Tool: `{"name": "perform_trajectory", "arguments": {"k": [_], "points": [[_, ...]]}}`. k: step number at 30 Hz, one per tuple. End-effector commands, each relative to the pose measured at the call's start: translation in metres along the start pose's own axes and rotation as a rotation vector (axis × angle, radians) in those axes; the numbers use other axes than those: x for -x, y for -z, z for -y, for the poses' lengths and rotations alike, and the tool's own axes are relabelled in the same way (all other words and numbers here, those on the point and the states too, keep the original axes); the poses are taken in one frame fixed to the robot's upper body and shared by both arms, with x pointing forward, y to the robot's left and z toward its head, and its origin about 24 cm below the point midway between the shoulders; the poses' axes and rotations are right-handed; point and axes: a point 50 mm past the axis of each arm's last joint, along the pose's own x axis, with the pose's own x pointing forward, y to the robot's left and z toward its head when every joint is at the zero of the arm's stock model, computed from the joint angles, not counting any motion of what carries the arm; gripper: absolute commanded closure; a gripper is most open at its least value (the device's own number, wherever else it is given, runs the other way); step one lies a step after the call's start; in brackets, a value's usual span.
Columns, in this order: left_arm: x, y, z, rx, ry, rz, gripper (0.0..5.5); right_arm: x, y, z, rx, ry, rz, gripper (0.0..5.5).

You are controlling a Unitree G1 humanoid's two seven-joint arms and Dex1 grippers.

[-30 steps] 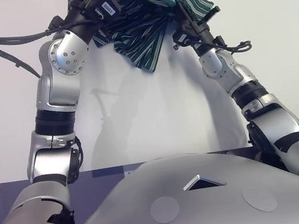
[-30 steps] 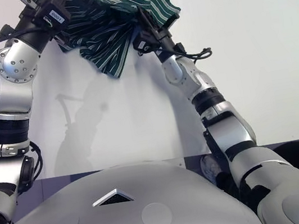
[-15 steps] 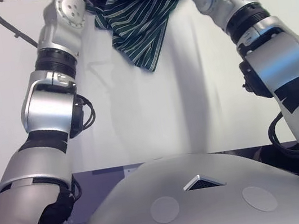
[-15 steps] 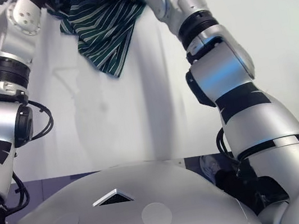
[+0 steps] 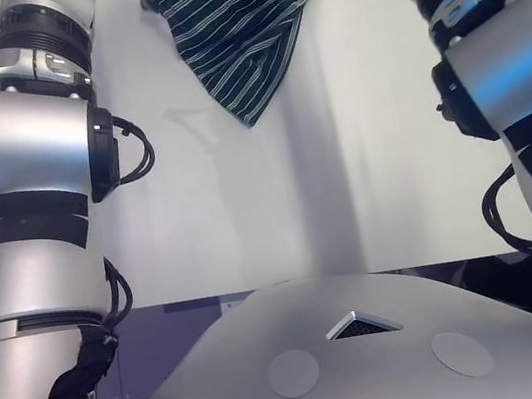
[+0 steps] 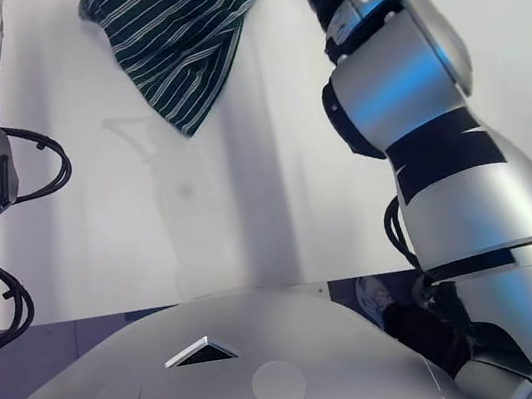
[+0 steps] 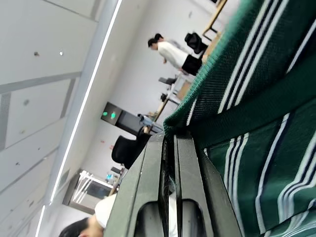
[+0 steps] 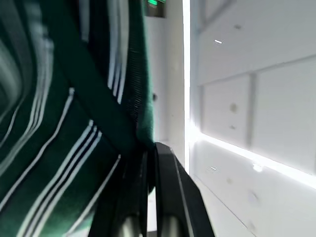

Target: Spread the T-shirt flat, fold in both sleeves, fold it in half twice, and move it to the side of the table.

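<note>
I hold the T-shirt up off the bench by two spots along its edge, one in each pincer. My left pincer is clamped on a ribbed green hem, its two dark fingers pressed tight together with the cloth pinched between their tips. My right pincer is likewise closed on a fold of the striped fabric, which drapes away from it. From my head, the shirt hangs bunched between my left arm and my right arm, dark green with thin white stripes, narrowing downward to a single point over the far middle of the white bench. I cannot tell whether that lowest point touches the surface.
</note>
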Motion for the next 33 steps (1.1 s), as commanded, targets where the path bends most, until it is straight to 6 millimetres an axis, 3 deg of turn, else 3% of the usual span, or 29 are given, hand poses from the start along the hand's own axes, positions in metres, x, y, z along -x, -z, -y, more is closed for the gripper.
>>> {"name": "perform_trajectory", "arguments": {"k": [1, 4, 7, 9, 11, 14, 17, 21, 25, 29, 30, 33], "points": [[0.025, 0.001, 0.094, -0.095, 0.397, -0.009, 5.5, 0.027, 0.002, -0.077, 0.061, -0.364, -0.023, 5.5], [0.052, -0.004, 0.151, -0.18, 0.673, 0.022, 5.5, 0.04, 0.004, -0.103, 0.103, -0.492, -0.031, 5.5], [0.076, 0.001, 0.181, -0.25, 0.906, 0.021, 5.5, 0.047, 0.005, -0.114, 0.143, -0.589, 0.001, 5.5], [0.087, 0.007, 0.19, -0.294, 1.04, 0.037, 5.5, 0.056, 0.003, -0.124, 0.148, -0.732, 0.084, 5.5], [0.098, 0.012, 0.193, -0.378, 1.19, 0.123, 5.5, 0.079, 0.008, -0.141, 0.105, -1.008, 0.186, 5.5], [0.122, 0.02, 0.187, -0.463, 1.411, 0.375, 5.5, 0.13, 0.028, -0.164, 0.004, -1.412, 0.337, 5.5], [0.152, 0.025, 0.175, -0.476, 1.447, 0.632, 5.5, 0.193, 0.045, -0.176, -0.22, -1.663, 0.507, 5.5], [0.184, 0.032, 0.152, -0.515, 1.487, 0.752, 5.5, 0.266, 0.064, -0.143, -0.426, -1.835, 0.539, 5.5], [0.211, 0.011, 0.114, -0.449, 1.464, 0.905, 5.5, 0.322, 0.071, -0.093, -0.733, -1.95, 0.522, 5.5], [0.241, -0.008, 0.079, -0.32, 1.477, 0.979, 5.5, 0.333, 0.06, -0.039, -0.879, -1.974, 0.579, 5.5], [0.238, -0.013, 0.071, -0.327, 1.439, 0.972, 5.5, 0.331, 0.055, -0.025, -0.862, -1.94, 0.584, 5.5], [0.209, -0.032, 0.044, -0.341, 1.243, 0.889, 5.5, 0.294, 0.054, 0.021, -0.785, -1.686, 0.549, 5.5]]}}
